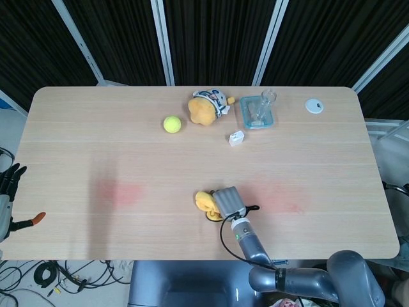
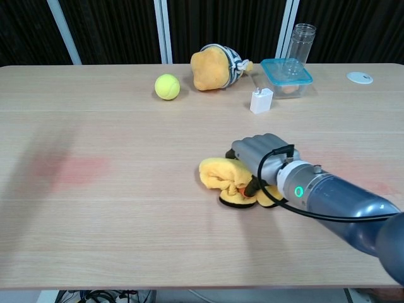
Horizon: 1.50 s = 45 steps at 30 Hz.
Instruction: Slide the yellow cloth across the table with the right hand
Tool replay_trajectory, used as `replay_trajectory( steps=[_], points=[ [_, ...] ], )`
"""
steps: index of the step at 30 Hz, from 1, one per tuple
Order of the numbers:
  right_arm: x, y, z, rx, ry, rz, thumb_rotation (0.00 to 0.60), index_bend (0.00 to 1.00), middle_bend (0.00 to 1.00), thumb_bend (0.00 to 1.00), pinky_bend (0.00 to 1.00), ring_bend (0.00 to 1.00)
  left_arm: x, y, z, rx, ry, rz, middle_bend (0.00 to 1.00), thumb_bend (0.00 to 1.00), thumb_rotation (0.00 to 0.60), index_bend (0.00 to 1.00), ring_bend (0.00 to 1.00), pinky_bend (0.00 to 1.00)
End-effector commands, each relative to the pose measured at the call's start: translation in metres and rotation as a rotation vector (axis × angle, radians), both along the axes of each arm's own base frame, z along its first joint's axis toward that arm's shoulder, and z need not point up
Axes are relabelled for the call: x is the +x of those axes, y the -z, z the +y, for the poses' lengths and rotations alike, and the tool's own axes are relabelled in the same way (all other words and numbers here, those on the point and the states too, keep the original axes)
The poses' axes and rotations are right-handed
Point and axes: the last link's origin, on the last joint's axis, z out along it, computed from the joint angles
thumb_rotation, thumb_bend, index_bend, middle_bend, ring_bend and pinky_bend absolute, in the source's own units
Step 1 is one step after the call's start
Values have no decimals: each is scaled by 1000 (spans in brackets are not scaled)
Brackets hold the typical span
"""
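Observation:
The yellow cloth (image 1: pixel 204 201) (image 2: pixel 219 175) lies bunched up near the table's front edge, around the middle. My right hand (image 1: pixel 228 201) (image 2: pixel 260 155) rests on the cloth's right part, fingers curled down over it, pressing it onto the wood. The cloth's left half pokes out from under the hand. My left hand (image 1: pixel 7 182) hangs off the table's left side in the head view, fingers apart, holding nothing; the chest view does not show it.
At the back stand a tennis ball (image 1: pixel 171 124), a stuffed toy (image 1: pixel 206 107), a clear lidded box (image 1: pixel 257 112) with a bottle (image 2: pixel 300 39) on top of it, a white charger (image 1: pixel 236 138) and a white disc (image 1: pixel 314 106).

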Motion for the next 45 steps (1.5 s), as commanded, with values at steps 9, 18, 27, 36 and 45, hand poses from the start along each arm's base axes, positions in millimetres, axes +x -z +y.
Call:
replay_trajectory(
  steps=[9,18,27,36,45],
  points=[
    [29,16,19,69,-70,-32,600,686,687,496,725,764,0,0,0,0,0,-2,0,0,600,0,0,0],
    [8,2,-3,-12,-5,-4,600,686,687,496,725,764,0,0,0,-1,-1,0,0,0,600,0,0,0],
    [-12,-14,-21,-101,33,24,600,686,687,496,724,763,1,1,0,2,0,2,0,0,600,0,0,0],
    [-35,-29,-40,-196,64,70,600,686,687,496,724,764,1,2,0,0,2,1,0,0,600,0,0,0],
    [-56,-51,-55,-262,110,90,600,686,687,497,724,762,1,2,0,-1,2,-4,0,0,600,0,0,0]
  ],
)
